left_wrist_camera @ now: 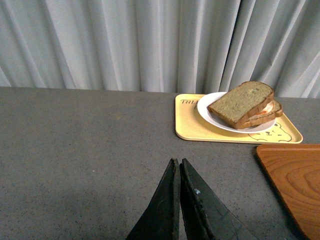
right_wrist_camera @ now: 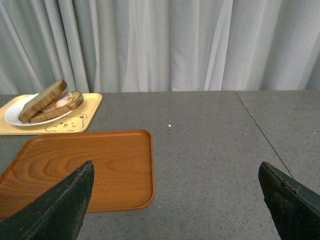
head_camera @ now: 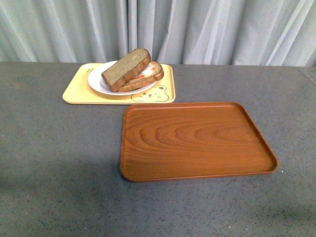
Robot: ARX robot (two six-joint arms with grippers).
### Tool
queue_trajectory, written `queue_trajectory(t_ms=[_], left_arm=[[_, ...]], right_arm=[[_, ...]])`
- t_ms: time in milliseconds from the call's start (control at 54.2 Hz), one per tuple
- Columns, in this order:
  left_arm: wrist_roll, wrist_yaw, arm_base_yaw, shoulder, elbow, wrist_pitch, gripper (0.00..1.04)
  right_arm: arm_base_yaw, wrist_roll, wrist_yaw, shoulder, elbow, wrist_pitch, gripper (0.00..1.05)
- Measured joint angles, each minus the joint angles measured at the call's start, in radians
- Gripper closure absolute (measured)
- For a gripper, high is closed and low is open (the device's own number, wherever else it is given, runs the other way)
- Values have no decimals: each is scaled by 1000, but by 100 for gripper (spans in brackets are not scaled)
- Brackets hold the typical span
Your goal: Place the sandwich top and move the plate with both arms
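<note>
The sandwich top [head_camera: 126,68], a thick brown speckled slice, leans tilted against the egg-bearing slice [head_camera: 147,76] on the white plate [head_camera: 98,85] at the back of the table. Both slices also show in the left wrist view, sandwich top [left_wrist_camera: 240,102] over plate [left_wrist_camera: 210,114], and in the right wrist view, sandwich top [right_wrist_camera: 42,99] on plate [right_wrist_camera: 12,116]. My left gripper [left_wrist_camera: 176,162] is shut with nothing in it, low over bare table well short of the plate. My right gripper [right_wrist_camera: 176,167] hangs wide open, empty, beside the wooden tray. Neither arm appears in the front view.
The plate rests on a yellow bear-printed tray [head_camera: 79,91]. A brown wood-grain tray [head_camera: 195,140] lies nearer, right of centre, with nothing on it. The grey table [head_camera: 54,158] ends at a pale curtain [head_camera: 207,29] behind.
</note>
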State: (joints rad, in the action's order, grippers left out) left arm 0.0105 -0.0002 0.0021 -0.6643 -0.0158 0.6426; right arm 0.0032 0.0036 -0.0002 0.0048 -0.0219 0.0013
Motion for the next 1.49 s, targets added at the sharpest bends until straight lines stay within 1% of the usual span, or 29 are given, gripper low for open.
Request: queue_trajectory(t_ms=[240, 682, 1180, 1272, 1493], left_arm=[[0, 0, 0, 158, 1, -143, 103], [0, 0, 0, 357, 1, -334, 103], [0, 0, 0, 489, 1, -466, 103], [0, 0, 0, 605, 1, -617, 103], [-1, 0, -1, 648, 1, -643, 103]], right_arm=[[0, 0, 0, 0, 0, 0, 9], [0, 0, 0, 0, 0, 0, 9], [0, 0, 0, 0, 0, 0, 9], [0, 0, 0, 0, 0, 0, 9], [0, 0, 0, 0, 0, -1, 9]])
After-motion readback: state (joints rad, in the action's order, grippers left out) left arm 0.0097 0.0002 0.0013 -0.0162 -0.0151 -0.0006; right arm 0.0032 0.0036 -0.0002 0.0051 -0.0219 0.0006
